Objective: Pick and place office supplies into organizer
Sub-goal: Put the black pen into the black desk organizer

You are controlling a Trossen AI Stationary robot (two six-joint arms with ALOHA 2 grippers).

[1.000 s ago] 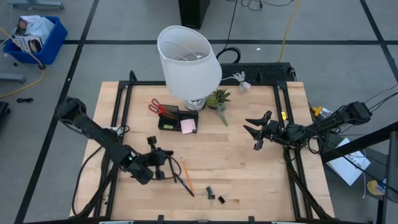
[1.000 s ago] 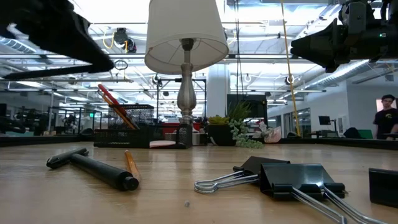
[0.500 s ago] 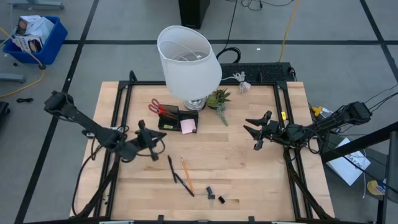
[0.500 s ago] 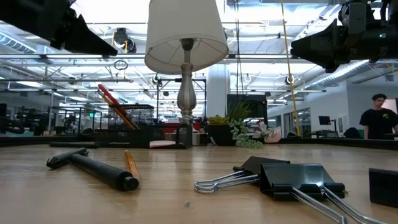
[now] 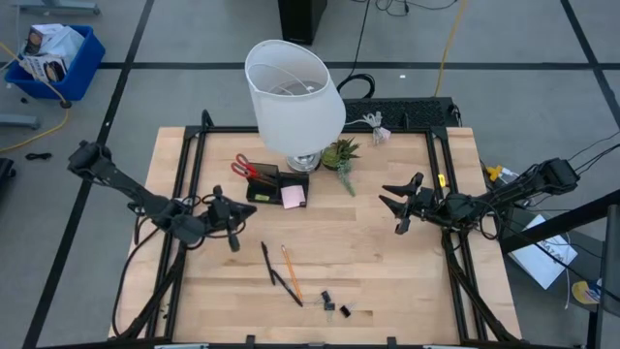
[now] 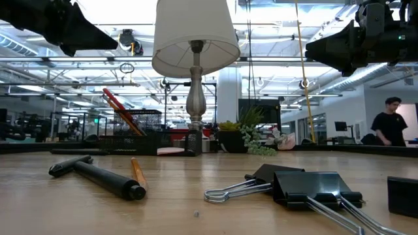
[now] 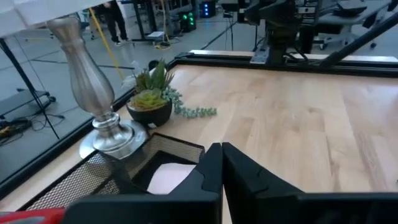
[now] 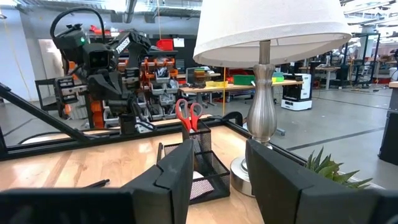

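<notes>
The black mesh organizer (image 5: 274,184) stands by the lamp base, with red-handled scissors (image 5: 242,167) upright in it and a pink sticky pad (image 5: 294,197) at its right end. Two black pens (image 5: 267,262) and an orange pencil (image 5: 290,272) lie flat on the table nearer the front, with small black clips (image 5: 335,305) beside them. My left gripper (image 5: 233,221) hovers shut and empty just left of the organizer (image 7: 118,177), above the table. My right gripper (image 5: 397,206) waits open at the table's right, pointing toward the organizer (image 8: 200,163).
A tall white-shaded lamp (image 5: 294,95) stands behind the organizer, its shade overhanging it. A small potted plant (image 5: 340,153) sits to the lamp's right. A black frame rail (image 5: 194,165) borders the table. Bare wood lies between the two grippers. A person (image 6: 390,124) stands far off in the room.
My left gripper has drawn back from the pens, moving toward the table's far left and rising a little, and its fingers have tipped up nearer to level. The pens, pencil and clips lie where they were. My right gripper has kept still.
</notes>
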